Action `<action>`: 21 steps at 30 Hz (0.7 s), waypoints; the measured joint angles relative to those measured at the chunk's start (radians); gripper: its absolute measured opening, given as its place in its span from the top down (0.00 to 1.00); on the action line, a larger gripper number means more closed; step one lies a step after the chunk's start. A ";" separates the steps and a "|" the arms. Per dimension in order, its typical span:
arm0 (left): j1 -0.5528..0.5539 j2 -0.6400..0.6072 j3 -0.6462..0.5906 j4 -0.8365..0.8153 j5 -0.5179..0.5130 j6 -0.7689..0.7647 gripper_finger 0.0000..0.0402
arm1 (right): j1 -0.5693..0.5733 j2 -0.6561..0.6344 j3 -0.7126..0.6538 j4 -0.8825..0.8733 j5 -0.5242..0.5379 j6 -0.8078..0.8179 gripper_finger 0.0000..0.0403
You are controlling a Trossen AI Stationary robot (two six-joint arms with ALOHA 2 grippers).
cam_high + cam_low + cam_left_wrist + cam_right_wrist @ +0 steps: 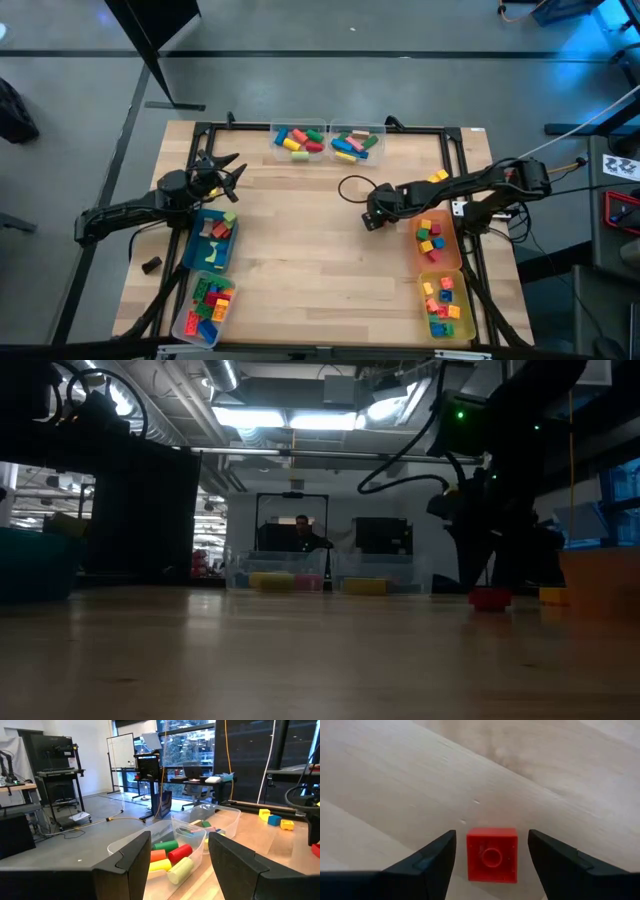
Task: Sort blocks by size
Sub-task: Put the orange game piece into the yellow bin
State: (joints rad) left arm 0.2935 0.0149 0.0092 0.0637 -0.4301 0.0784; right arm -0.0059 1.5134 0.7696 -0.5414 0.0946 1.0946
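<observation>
A small square red block [492, 855] lies flat on the wooden table [300, 250], right of centre, with a round ring on its upper face. My right gripper [491, 834] points steeply down over it, open. One finger stands on each side of the block, with a gap between each and the block. The low view shows the same block [489, 598] on the tabletop under the dark gripper [478, 565]. My left gripper [232, 166] is open and level at the table's left, above the blue bin [212, 240], with nothing between its fingers [135, 855].
Two clear bins [300, 140] [357, 142] of coloured blocks stand at the far edge. An orange bin [438, 240] and a yellow bin [447, 305] stand at the right. A clear bin [205, 310] stands near left. Loose blocks [437, 176] lie far right. A person [302, 532] sits beyond the table.
</observation>
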 joint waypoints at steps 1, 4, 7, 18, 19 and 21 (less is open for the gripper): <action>0.000 0.000 0.000 0.000 0.000 0.000 0.54 | 0.000 0.007 0.000 0.001 0.000 0.000 0.40; 0.000 0.000 0.000 0.000 0.000 0.000 0.54 | 0.000 0.036 0.001 -0.001 -0.003 -0.003 0.42; 0.000 0.000 0.000 0.000 0.000 0.000 0.54 | 0.000 0.064 0.004 -0.001 0.000 -0.005 0.44; 0.000 0.000 0.000 0.000 0.000 0.000 0.54 | -0.002 0.070 0.038 -0.019 -0.039 0.030 0.56; 0.000 0.000 0.000 0.000 0.000 0.000 0.54 | 0.000 0.070 0.053 -0.031 -0.049 0.029 0.58; 0.000 0.000 0.000 0.000 0.000 0.000 0.54 | 0.001 0.068 0.080 -0.061 -0.055 0.021 0.61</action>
State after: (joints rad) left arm 0.2933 0.0147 0.0093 0.0639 -0.4299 0.0784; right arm -0.0048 1.5814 0.8497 -0.6021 0.0392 1.1153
